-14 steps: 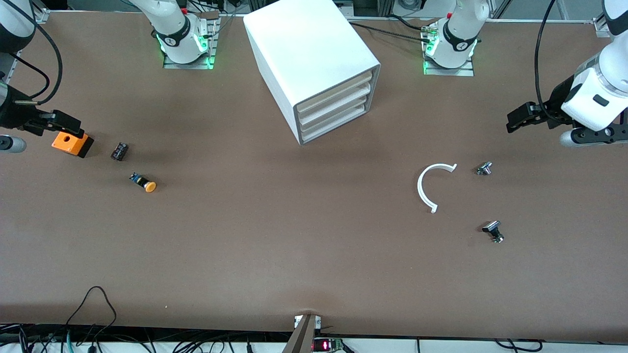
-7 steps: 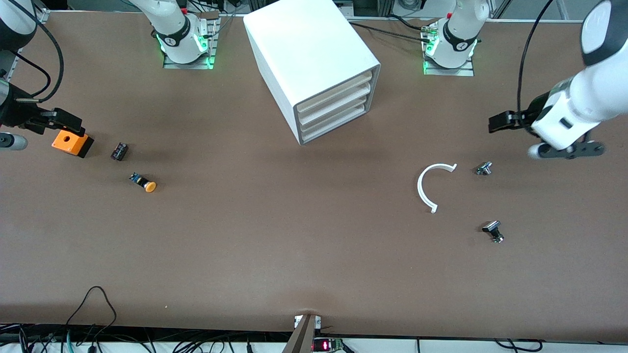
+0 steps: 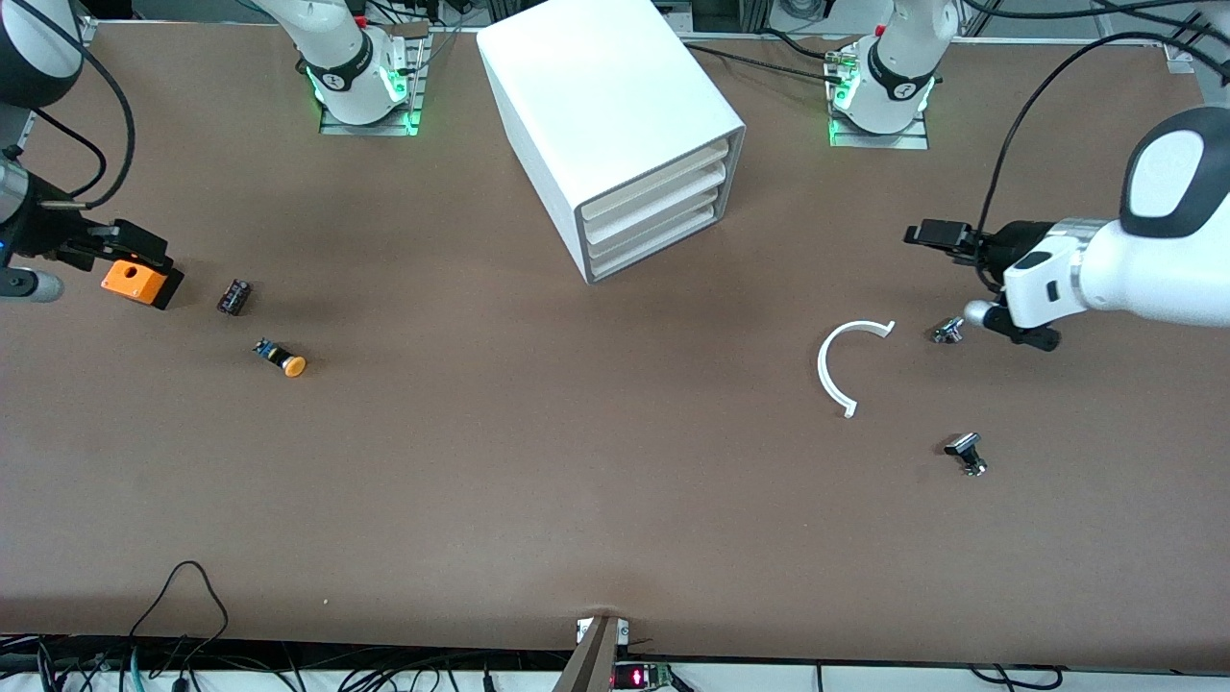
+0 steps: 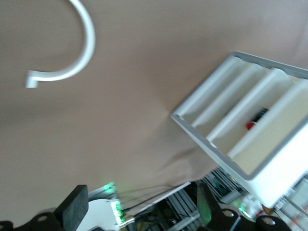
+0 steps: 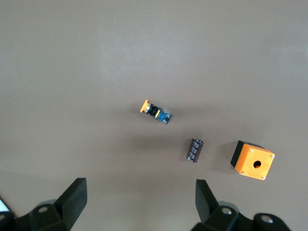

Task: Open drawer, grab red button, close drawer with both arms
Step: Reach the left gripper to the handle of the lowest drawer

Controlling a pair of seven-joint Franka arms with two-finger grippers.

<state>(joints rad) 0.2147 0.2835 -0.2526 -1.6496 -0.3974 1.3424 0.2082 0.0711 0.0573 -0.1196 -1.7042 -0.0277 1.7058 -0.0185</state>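
Note:
The white cabinet (image 3: pixel 615 106) stands at the table's middle, near the robots' bases, with all four cream-fronted drawers (image 3: pixel 651 213) shut. In the left wrist view, the red-capped button (image 4: pixel 250 126) shows inside one drawer (image 4: pixel 269 113); I cannot tell which. It is hidden in the front view. My left gripper (image 3: pixel 927 234) is open and empty (image 4: pixel 139 211), up over the table toward the left arm's end, pointing at the cabinet. My right gripper (image 3: pixel 144 248) is open and empty (image 5: pixel 139 202), over the orange box (image 3: pixel 141 281) at the right arm's end.
A white C-shaped ring (image 3: pixel 846 365) and two small metal parts (image 3: pixel 948 331) (image 3: pixel 967 454) lie toward the left arm's end. A black cylinder (image 3: pixel 233 296) and an orange-capped button (image 3: pixel 281 358) lie beside the orange box; all three show in the right wrist view (image 5: pixel 252 160).
My left arm has swung in from the table's end toward the cabinet, and its gripper now hangs near one small metal part. My right gripper has hardly moved.

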